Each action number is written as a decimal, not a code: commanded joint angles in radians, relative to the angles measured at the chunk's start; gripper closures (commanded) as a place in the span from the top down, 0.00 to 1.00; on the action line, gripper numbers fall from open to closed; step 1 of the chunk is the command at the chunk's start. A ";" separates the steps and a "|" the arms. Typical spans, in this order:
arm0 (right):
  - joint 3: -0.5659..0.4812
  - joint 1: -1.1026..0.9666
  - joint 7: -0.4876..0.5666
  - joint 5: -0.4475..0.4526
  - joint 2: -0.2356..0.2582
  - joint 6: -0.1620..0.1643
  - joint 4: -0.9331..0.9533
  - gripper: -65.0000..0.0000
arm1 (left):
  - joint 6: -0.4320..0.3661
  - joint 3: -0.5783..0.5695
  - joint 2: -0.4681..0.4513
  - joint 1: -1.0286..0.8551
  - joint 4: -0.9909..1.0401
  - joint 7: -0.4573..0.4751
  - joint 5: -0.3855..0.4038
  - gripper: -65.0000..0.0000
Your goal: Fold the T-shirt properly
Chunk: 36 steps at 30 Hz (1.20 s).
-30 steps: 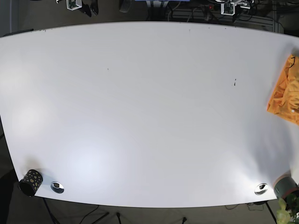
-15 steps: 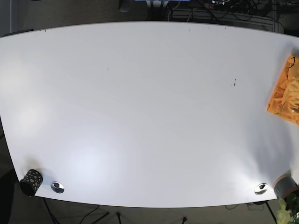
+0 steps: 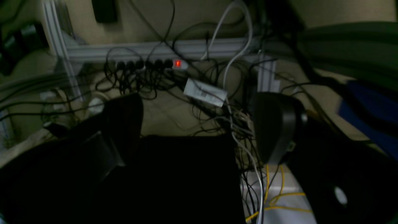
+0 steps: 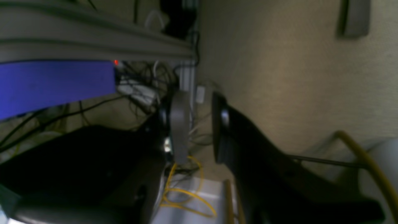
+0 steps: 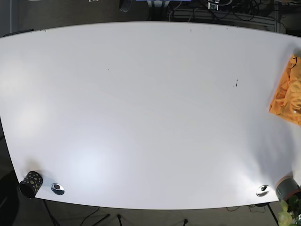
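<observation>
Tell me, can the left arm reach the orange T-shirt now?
Probably yes: the orange T-shirt lies uncovered at the white table's edge on that arm's side, though the left gripper is off the table.

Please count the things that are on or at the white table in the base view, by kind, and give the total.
Orange T-shirt: 1
Round metal pieces, one near each front corner: 2
Black cup with dots: 1
Grey pot at the right front corner: 1
Total: 5

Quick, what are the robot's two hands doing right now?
Left gripper: open, holding nothing.
Right gripper: mostly closed, holding nothing.
</observation>
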<state>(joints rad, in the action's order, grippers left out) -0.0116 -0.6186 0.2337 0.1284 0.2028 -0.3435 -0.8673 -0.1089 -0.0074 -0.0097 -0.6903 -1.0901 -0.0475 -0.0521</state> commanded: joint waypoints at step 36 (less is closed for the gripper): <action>-0.051 0.546 -0.072 -0.166 -0.075 0.096 0.705 0.20 | 0.127 0.074 0.009 0.587 0.933 -0.036 0.103 0.79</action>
<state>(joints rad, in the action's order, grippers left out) -0.0635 -0.0765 0.1768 -0.0296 0.1116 -0.2710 -0.1627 0.0193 0.0612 -0.0002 -0.0967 -0.1585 -0.0582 0.0502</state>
